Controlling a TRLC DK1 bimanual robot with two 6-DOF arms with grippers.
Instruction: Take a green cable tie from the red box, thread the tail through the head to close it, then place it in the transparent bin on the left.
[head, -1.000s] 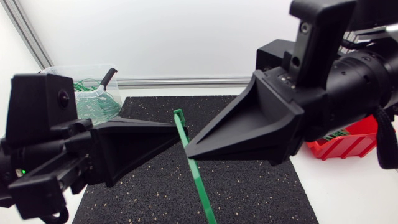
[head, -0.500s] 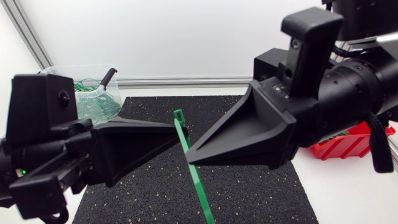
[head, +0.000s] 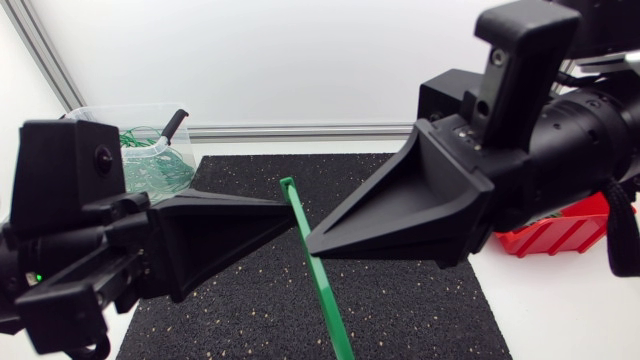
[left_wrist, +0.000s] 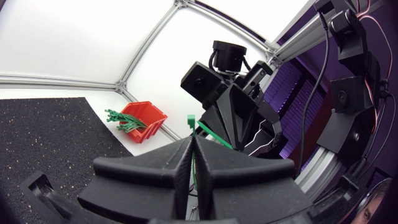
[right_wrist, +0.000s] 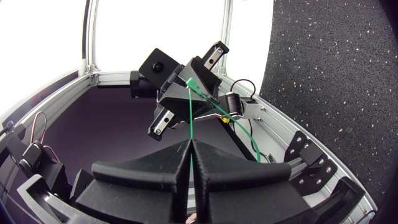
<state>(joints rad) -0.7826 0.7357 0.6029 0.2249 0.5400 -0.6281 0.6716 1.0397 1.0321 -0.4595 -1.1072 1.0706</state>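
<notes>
Right end effector (head: 312, 245) edged rightward, tilting the green cable tie (head: 326, 300) we pinch with it and the left end effector (head: 296, 213) above the desk (head: 560, 305); opposing pulls could buckle or free it.

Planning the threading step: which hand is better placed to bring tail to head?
Probably the right hand: it grips the cable tie on the tail side of the left hand, which holds next to the head.
</notes>
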